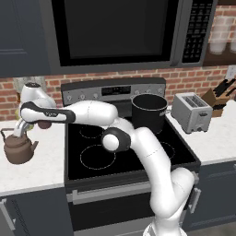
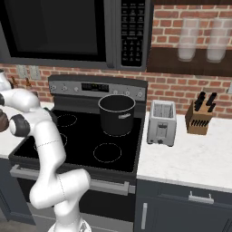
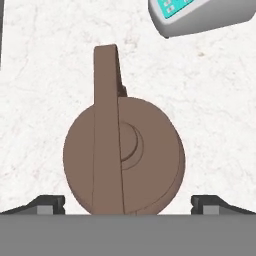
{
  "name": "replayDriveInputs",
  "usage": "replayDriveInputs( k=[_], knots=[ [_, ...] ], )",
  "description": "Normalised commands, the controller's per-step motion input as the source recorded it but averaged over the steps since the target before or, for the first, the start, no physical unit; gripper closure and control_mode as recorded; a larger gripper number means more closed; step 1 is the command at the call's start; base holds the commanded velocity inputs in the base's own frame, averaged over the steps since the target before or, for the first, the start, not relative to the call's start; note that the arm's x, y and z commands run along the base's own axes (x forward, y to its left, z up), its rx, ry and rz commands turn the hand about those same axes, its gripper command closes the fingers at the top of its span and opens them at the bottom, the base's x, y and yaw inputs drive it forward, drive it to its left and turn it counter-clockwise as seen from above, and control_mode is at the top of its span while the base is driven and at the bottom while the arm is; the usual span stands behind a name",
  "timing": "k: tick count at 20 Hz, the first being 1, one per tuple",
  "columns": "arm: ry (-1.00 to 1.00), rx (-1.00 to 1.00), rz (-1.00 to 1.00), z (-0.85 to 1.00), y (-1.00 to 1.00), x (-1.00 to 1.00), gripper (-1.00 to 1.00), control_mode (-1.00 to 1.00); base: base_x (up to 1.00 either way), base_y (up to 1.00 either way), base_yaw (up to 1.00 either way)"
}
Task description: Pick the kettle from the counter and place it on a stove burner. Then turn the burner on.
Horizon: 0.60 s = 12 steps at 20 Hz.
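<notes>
While I hold the arm stretched out to the left over the counter (image 1: 32,173), the gripper (image 1: 19,129) hangs just above the kettle (image 1: 18,148), pointing down at it. Looking along the hand, I see the kettle (image 3: 124,157) from straight above: round brown body, knobbed lid in the middle, handle arching across it as a broad band and poking out at the far side. Both fingertips (image 3: 45,204) sit wide apart, one on each side of the kettle body, so the tool is released and spread fully; nothing grasped. I cannot tell if the tips touch the kettle.

Kettle stands upright on the white counter left of the cooktop (image 1: 179,152), near the left edge of the left base view, well apart from the glass. A grey device with teal buttons (image 3: 200,15) lies on the counter at the far right of the hand view.

On the cooktop, the stove burner (image 1: 97,156), the large white ring at near left, is bare. A tall black pot (image 1: 149,112) stands on the far right ring. From the right base camera I see the same pot (image 2: 117,113) and the arm bending off the left edge.

Right of the stove, a silver toaster (image 1: 191,112) stands on the other counter stretch, with a knife block (image 2: 199,117) further right. Microwave (image 1: 115,32) hangs above the stove.
</notes>
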Motion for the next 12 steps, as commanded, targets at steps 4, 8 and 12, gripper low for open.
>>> replayDriveInputs(
  k=[4, 8, 12],
  knots=[
    [0.0, 0.0, 0.03, -0.03, 0.06, 0.01, -1.0, -1.0, 0.0, 0.0, 0.0],
    [0.0, 0.0, 0.01, 0.0, 0.02, 0.0, -1.0, -1.0, 0.0, 0.0, 0.0],
    [0.0, 0.0, 0.0, 0.0, 0.0, 0.0, -1.0, -1.0, 0.0, 0.0, 0.0]
  ],
)
